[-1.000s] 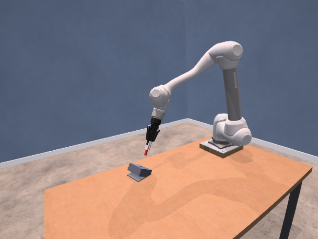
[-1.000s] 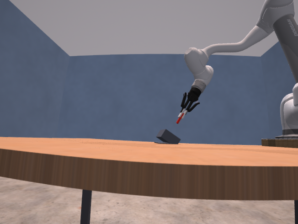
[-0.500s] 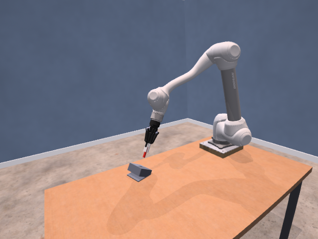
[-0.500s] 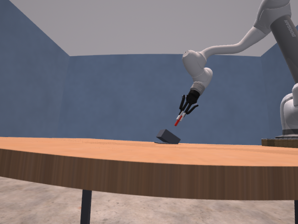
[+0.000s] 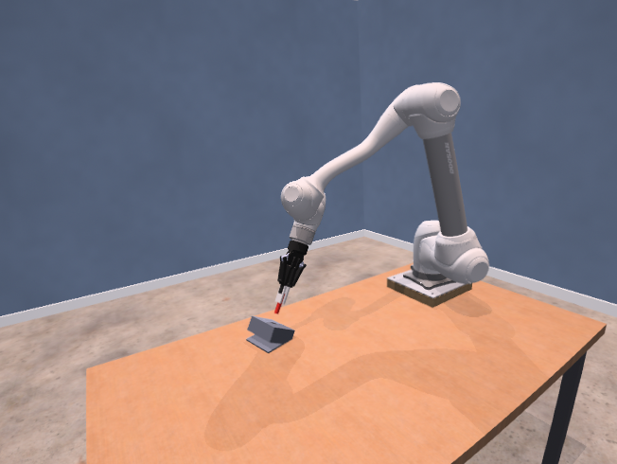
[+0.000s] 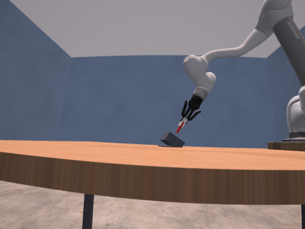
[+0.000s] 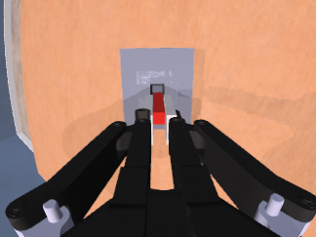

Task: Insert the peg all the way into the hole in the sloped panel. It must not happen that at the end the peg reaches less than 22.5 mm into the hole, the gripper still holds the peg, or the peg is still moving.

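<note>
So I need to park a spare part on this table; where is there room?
Room lies between the sloped panel and the arm's base plate, and along the table's near edge. It is tight at the panel, where the gripper holds the peg just above it.

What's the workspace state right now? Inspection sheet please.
Surface: orange wooden table, arm shadow across it.
Job's things: red-tipped peg tilted, tip just above the grey sloped panel, not yet in its hole; wrist view shows them lined up.
Clutter: nothing seen.
Grippers: tool shut on the peg.
Cables: nothing seen.
Surroundings: arm's base plate at the table's far corner; blue walls, mottled floor.
</note>
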### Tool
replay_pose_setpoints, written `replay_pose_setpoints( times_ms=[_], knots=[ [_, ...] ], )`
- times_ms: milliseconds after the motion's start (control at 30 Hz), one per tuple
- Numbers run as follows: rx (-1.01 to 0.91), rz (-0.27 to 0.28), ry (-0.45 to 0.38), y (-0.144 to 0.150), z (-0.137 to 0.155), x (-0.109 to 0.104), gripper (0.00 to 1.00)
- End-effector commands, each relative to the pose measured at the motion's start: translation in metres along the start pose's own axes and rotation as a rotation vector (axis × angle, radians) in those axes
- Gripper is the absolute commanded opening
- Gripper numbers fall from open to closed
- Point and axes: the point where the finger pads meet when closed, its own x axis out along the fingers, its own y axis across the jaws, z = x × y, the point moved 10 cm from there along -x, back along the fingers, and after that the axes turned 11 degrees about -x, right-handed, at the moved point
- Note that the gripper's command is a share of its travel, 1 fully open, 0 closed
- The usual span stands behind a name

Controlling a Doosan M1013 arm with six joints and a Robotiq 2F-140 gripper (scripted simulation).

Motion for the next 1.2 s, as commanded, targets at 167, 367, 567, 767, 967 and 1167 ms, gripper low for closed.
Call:
replay_pose_setpoints(
  times_ms=[167,367,567,767,967,1167],
  knots=[
    [0.0,0.0,-0.001,0.0,0.0,0.006,0.0],
    [0.0,0.0,-0.001,0.0,0.0,0.01,0.0],
    [0.0,0.0,-0.001,0.0,0.0,0.013,0.0],
    [0.0,0.0,0.0,0.0,0.0,0.019,0.0],
    [0.0,0.0,-0.001,0.0,0.0,0.024,0.0],
    [0.0,0.0,-0.001,0.0,0.0,0.028,0.0]
  ],
)
